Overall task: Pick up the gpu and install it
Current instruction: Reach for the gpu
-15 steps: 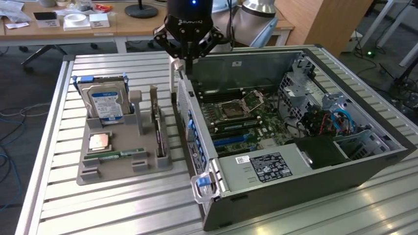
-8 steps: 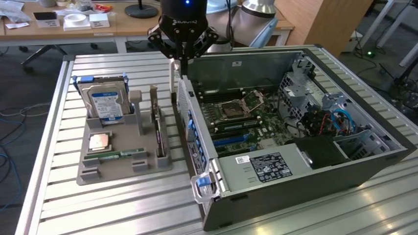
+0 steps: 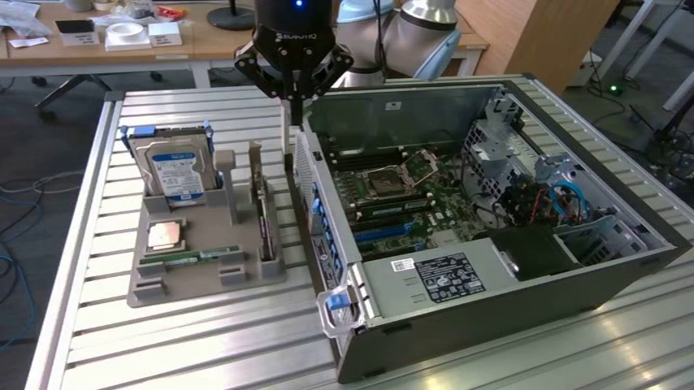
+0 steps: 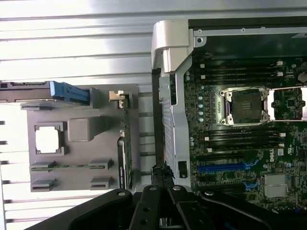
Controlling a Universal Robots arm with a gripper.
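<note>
Hovering closed hand (image 3: 294, 106) near gpu (image 3: 262, 213), upright in holder (image 3: 179, 280).

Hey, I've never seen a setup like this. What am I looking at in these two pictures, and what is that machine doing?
This is a robot arm with a claw at its end. One picture comes from a camera standing off to the side. The other comes from a camera on the arm's wrist, looking down past the claw. On the slatted table sits an open computer case with its motherboard exposed. Beside it, a grey holder carries parts: a hard drive, a processor chip, a RAM stick and the gpu, which stands on edge. The claw is shut with nothing in it, and it hangs above the gap between the holder and the case. The gpu has not yet been picked up.
</note>
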